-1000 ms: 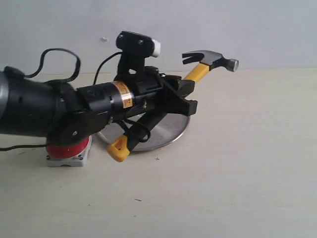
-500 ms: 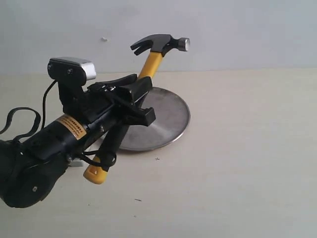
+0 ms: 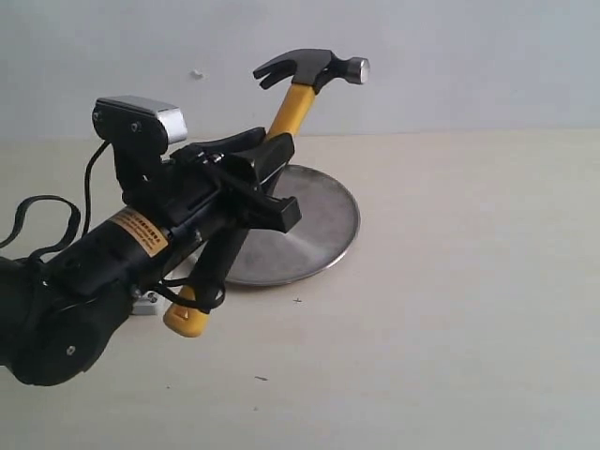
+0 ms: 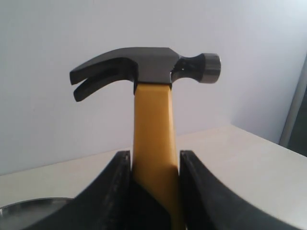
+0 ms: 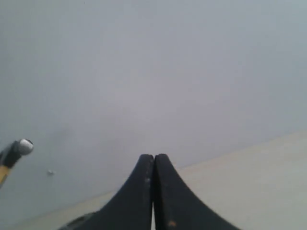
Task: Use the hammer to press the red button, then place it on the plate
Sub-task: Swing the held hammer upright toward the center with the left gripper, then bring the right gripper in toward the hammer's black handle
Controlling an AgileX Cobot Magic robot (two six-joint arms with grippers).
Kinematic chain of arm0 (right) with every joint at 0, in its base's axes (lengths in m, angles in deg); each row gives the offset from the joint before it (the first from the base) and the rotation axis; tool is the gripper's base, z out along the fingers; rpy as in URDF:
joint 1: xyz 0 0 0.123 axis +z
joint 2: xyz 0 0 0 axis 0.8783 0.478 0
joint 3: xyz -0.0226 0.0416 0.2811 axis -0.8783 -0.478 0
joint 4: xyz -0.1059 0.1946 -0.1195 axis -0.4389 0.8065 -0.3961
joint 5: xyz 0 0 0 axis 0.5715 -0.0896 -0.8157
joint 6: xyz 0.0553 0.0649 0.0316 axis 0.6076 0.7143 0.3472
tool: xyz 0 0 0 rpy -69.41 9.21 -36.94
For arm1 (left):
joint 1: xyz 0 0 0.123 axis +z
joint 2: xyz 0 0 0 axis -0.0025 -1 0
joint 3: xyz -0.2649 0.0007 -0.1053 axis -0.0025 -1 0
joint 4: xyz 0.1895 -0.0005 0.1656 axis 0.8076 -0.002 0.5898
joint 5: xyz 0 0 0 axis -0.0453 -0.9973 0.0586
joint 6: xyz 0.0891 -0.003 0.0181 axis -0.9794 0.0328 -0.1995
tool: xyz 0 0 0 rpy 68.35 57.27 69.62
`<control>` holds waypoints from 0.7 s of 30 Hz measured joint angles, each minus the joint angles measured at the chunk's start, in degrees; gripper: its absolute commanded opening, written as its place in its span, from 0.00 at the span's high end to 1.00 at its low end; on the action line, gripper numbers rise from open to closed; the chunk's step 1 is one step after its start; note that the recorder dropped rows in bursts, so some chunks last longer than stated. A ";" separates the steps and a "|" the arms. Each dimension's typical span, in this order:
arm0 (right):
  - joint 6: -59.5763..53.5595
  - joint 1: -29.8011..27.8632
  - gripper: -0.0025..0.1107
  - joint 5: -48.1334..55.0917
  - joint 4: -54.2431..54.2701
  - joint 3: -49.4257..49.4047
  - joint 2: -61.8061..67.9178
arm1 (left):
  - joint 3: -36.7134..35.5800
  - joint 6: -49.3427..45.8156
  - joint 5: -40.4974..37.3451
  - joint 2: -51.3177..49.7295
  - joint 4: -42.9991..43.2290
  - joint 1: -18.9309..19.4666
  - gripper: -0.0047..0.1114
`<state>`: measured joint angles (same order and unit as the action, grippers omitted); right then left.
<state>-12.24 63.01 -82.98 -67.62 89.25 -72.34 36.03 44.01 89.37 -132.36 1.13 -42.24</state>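
My left gripper (image 3: 270, 183) is shut on the hammer (image 3: 314, 67) at the yellow neck, just above the black handle. The hammer is held in the air, its dark head (image 4: 144, 67) up and leaning to the right, and its yellow looped end (image 3: 187, 320) hangs low near the table. The silver plate (image 3: 323, 220) lies on the table behind and to the right of the gripper. My left arm hides the red button's dome; only a corner of its grey base (image 3: 145, 299) shows. My right gripper (image 5: 154, 157) is shut and empty, and it is out of the exterior view.
A pale wall rises behind the beige table. A black cable (image 3: 37, 220) loops off the left arm. Bare tabletop (image 3: 469, 281) stretches to the right of the plate. An edge of the plate (image 4: 29, 208) shows below the left jaws.
The left arm has swung left with the hammer, now covering the red button. The hammer has turned from a low rightward tilt to nearly upright, then risen slightly.
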 measured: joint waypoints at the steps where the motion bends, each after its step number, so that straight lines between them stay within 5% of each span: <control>1: 3.24 0.00 0.98 -0.15 0.65 0.00 0.00 | 0.06 0.14 0.00 0.00 0.00 0.00 0.96; 9: 15.93 3.49 0.98 0.84 0.57 0.00 3.17 | 4.26 0.67 -7.14 1.00 0.13 0.00 0.96; 21: 20.67 27.18 0.93 -21.50 0.45 0.00 35.65 | 6.15 0.76 -15.78 4.81 3.03 0.00 0.96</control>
<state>8.43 90.19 -104.47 -67.18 89.25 -36.69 42.18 44.76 73.59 -127.55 4.16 -42.24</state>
